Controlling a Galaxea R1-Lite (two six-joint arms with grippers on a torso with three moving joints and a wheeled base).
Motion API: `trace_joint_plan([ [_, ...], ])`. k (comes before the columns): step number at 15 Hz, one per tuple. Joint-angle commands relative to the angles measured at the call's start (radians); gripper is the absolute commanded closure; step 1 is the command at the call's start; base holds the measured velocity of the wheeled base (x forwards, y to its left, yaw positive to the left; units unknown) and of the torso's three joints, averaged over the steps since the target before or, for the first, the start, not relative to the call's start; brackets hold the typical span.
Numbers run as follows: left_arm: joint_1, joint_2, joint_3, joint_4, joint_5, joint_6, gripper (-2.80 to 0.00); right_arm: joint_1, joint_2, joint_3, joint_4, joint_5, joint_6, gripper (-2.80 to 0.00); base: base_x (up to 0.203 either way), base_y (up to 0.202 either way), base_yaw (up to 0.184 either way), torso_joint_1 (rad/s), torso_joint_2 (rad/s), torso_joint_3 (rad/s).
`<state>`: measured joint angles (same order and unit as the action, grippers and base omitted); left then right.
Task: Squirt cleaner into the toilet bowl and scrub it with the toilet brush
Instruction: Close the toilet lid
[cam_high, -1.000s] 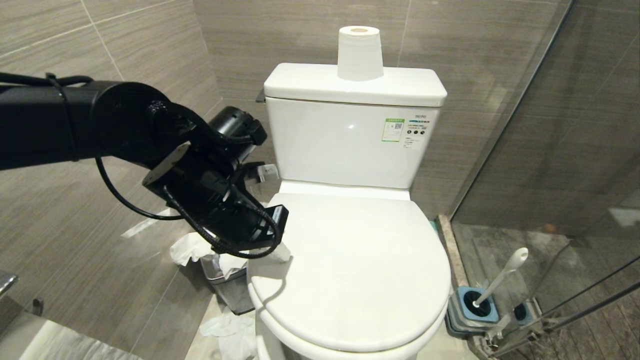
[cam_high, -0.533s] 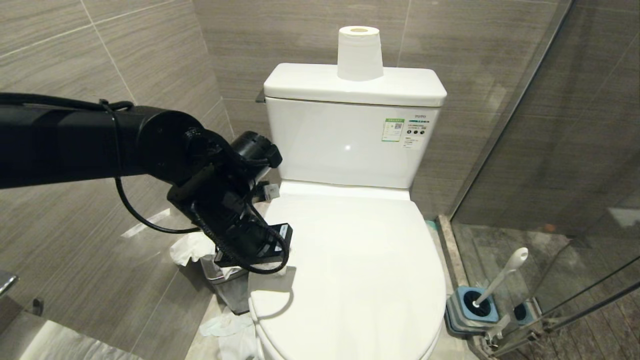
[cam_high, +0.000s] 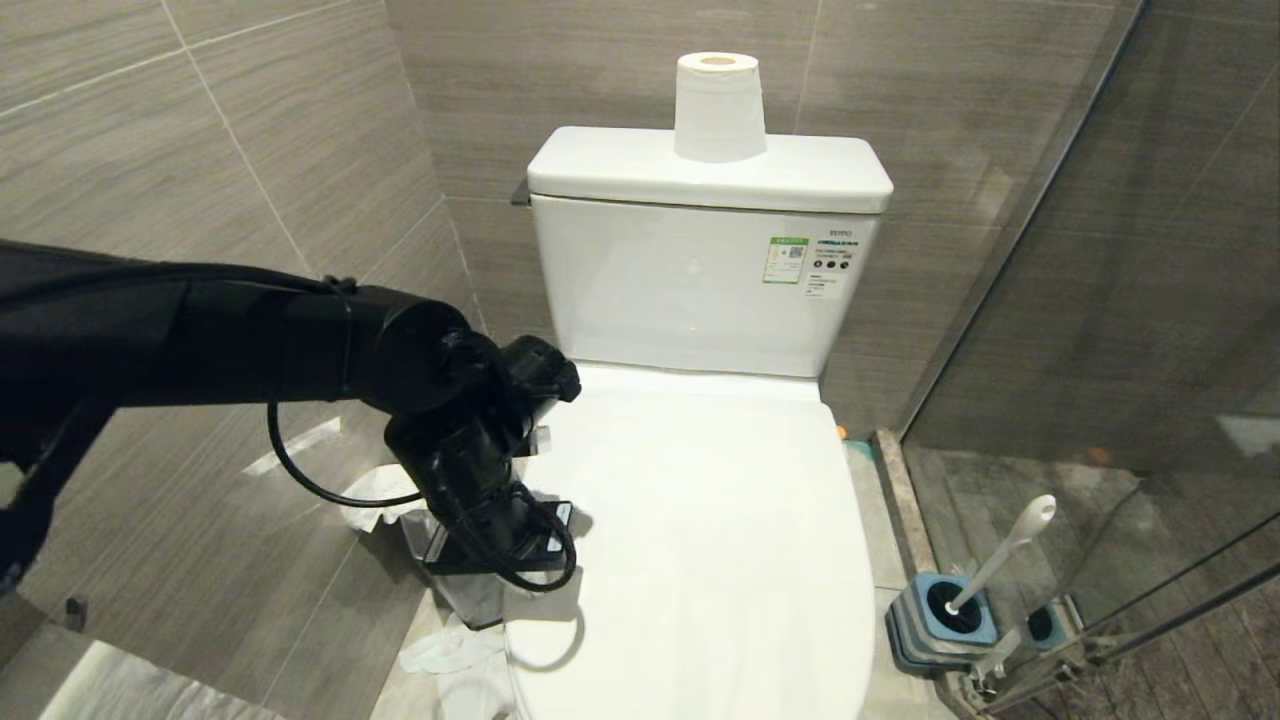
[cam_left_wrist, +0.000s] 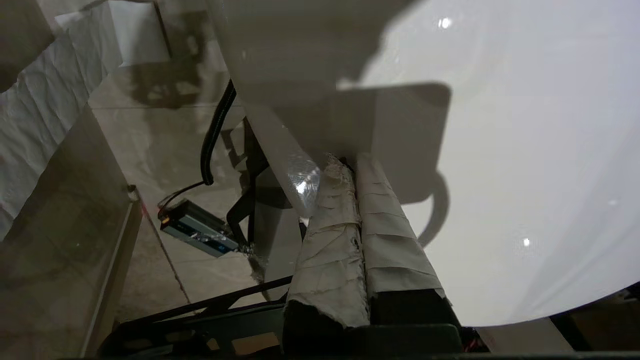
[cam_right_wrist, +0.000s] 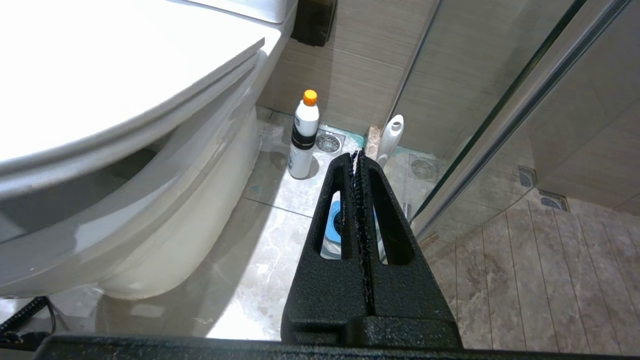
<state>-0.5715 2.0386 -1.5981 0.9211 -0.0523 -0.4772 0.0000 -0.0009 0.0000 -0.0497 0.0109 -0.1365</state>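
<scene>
The toilet bowl (cam_right_wrist: 190, 220) is covered by its white lid (cam_high: 720, 540), whose front stands raised with a dark gap under it. My left gripper (cam_left_wrist: 346, 162) is shut, its tape-wrapped fingers (cam_left_wrist: 385, 235) pressed together. Their tips are against the top of the lid's left edge, and nothing is held. In the head view its black wrist (cam_high: 495, 530) hides the fingers. The toilet brush (cam_high: 1000, 555) leans in its blue-grey holder (cam_high: 940, 620) on the floor to the right. My right gripper (cam_right_wrist: 357, 155) is shut and empty, pointing toward that holder. The cleaner stands on the floor beside the bowl.
The white cleaner bottle with an orange cap (cam_right_wrist: 302, 140) stands on the floor beside the bowl. A paper roll (cam_high: 718, 105) sits on the tank (cam_high: 700, 170). A small steel bin (cam_high: 465, 590) and crumpled tissue (cam_high: 450, 650) lie left of the toilet. A glass partition (cam_high: 1100, 300) closes off the right.
My left arm has sunk and drawn nearer along the lid's left edge. The lid's front has come down toward the bowl. The right arm has not moved.
</scene>
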Motion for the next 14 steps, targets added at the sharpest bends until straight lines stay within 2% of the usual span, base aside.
trace_joint_plan([
  [1, 0.007, 0.056, 0.003, 0.004, 0.003, -0.003, 0.0, 0.0, 0.001, 0.0, -0.001, 0.0, -0.002, 0.0, 0.0, 0.0, 0.0, 0.0, 0.0, 0.0],
  [5, 0.015, 0.108, 0.003, -0.001, 0.016, -0.003, 0.0, 0.0, 0.001, 0.0, -0.001, 0.0, -0.002, 0.0, 0.0, 0.0, 0.0, 0.0, 0.0, 0.0],
  [9, 0.018, 0.141, 0.032, -0.07, 0.077, -0.004, 0.0, 0.0, 0.001, 0.0, -0.001, 0.0, -0.002, 0.0, 0.0, 0.0, 0.0, 0.0, 0.0, 0.0],
  [14, 0.016, 0.16, 0.037, -0.09, 0.077, -0.003, 0.0, 0.0, 0.001, 0.0, -0.001, 0.0, -0.002, 0.0, 0.0, 0.0, 0.0, 0.0, 0.0, 0.0],
])
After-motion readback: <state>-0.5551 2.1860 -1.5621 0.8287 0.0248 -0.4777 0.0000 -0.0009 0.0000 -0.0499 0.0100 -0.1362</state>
